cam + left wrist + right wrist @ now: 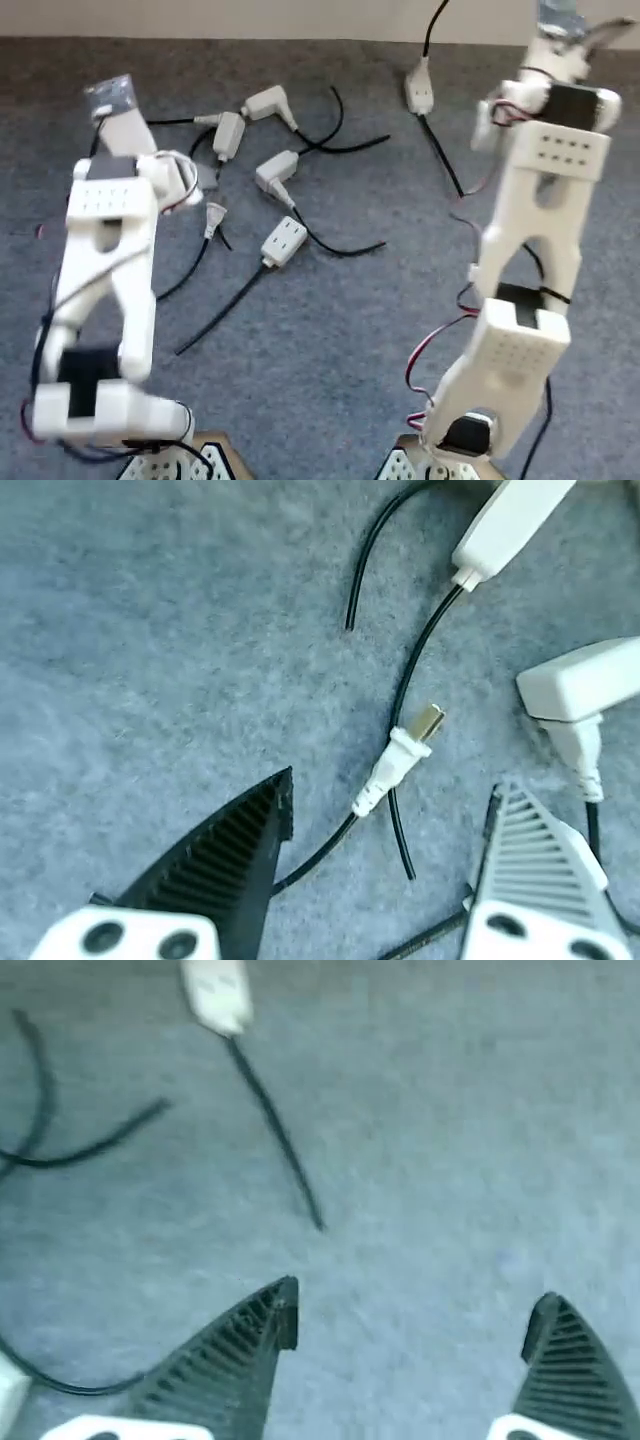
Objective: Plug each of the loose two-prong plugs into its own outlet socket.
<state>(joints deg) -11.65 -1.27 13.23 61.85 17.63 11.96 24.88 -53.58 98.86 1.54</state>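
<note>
High view: loose plug lies at the tip of the left arm, among outlet sockets. Left wrist view: left gripper spread wide and empty, plug between its jaws, apparently lined up to grasp. Right wrist view: right gripper gaping, empty, corded socket well ahead; parked clear, it seems.

The desk has a grey, felt-like cover. Toward its far left lies a loose cluster of white cord ends on black cords. A small two-prong plug lies flat with its prongs bare. Near it is an outlet socket, whose cord trails toward the near edge. Beyond these lie an angled block, a narrow block and a far block. Well apart, at the far right, a lone block lies with its own short black cord.
</note>
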